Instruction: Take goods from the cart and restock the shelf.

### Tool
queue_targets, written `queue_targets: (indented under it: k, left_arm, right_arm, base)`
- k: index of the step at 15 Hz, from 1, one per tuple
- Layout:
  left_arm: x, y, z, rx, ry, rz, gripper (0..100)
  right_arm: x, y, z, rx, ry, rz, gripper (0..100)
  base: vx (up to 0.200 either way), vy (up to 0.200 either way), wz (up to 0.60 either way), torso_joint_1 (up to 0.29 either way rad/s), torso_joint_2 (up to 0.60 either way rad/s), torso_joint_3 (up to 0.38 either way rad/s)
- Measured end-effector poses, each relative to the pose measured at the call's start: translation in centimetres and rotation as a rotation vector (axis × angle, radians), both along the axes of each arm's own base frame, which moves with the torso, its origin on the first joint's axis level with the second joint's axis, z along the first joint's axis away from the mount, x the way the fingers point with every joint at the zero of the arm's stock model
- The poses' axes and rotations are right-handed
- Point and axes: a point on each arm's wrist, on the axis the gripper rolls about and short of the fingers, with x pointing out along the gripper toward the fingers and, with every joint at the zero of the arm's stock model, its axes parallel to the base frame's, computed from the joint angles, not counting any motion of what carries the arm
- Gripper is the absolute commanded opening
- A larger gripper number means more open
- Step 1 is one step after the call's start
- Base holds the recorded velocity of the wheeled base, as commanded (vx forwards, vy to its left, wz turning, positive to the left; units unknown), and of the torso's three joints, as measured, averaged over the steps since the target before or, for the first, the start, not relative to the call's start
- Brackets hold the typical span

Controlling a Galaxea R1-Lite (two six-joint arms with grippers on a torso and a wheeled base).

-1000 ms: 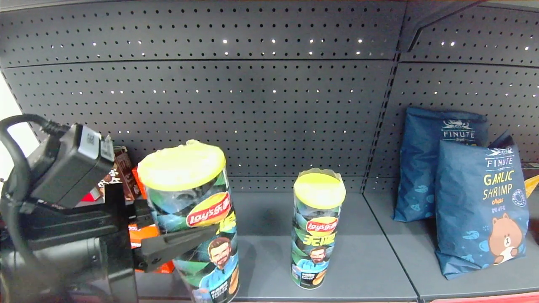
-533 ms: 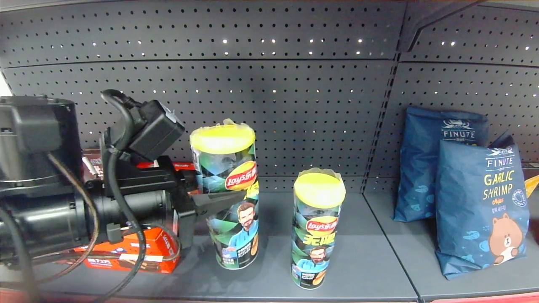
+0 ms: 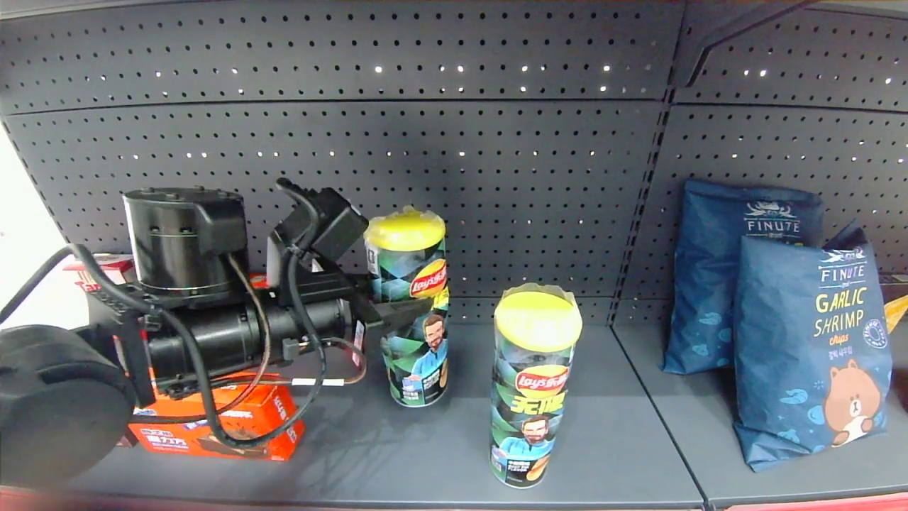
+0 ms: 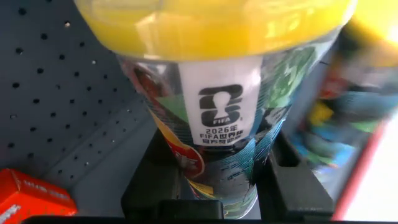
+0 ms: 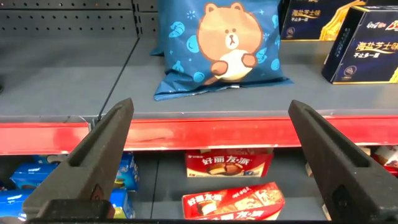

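Yellow-lidded chip canister [image 3: 415, 312] upright toward back of shelf [image 3: 603, 440], near pegboard wall [image 3: 496, 177]; base at or just above deck, cannot tell which. Pinched at mid-height by left gripper [image 3: 406, 314], fingers [image 4: 297, 186] pressed against both sides. To right and nearer front edge, standing free and apart: second matching canister [image 3: 535, 387]. Flat under left arm: orange snack box [image 3: 213, 426]. In next bay: two blue garlic shrimp chip bags [image 3: 809, 355]. Low before red shelf edge [image 5: 205, 134]: right gripper [image 5: 211, 109], fingers spread wide, holding nothing
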Motion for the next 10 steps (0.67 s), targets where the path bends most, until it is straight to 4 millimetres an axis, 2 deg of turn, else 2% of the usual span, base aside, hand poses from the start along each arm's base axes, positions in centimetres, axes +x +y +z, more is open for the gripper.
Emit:
queue_targets:
  k: [4, 10]
  left_arm:
    - [3.1, -1.4, -2.2, -0.003, -0.006, 0.002, 0]
    - [6.5, -2.8, -3.1, -0.024, 0.004, -0.081, 0]
  right_arm:
    - [0.0, 0.0, 0.0, 0.000, 0.000, 0.000, 100]
    - [0.0, 0.0, 0.0, 0.000, 0.000, 0.000, 100]
  base:
    - [0.000, 0.000, 0.00, 0.000, 0.00, 0.000]
    - [0.000, 0.000, 0.00, 0.000, 0.00, 0.000]
